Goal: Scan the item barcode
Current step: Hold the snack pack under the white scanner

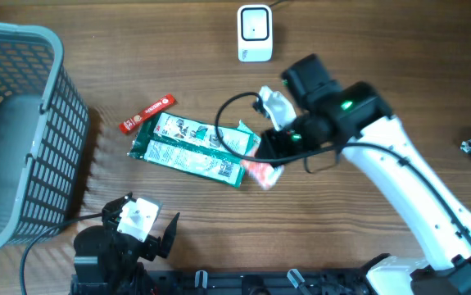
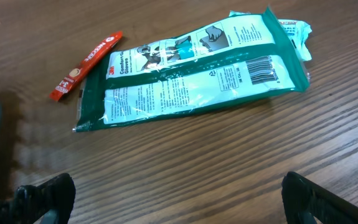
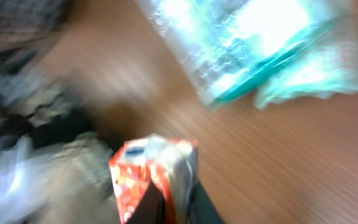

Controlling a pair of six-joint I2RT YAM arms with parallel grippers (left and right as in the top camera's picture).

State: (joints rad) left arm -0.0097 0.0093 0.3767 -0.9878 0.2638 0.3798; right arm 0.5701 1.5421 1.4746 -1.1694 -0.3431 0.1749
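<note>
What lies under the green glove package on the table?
A pale packet pokes out from beneath the green glove package at one corner; the rest of it, and anything else underneath, is covered.

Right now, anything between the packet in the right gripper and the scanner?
Nothing stands on the table between the orange packet, pinched in the right gripper, and the white scanner. The green pack lies just left of the packet, and the arm's own cable loops above that stretch.

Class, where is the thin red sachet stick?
Overhead, the red sachet stick lies left of centre, between the grey basket and the green packet.
</note>
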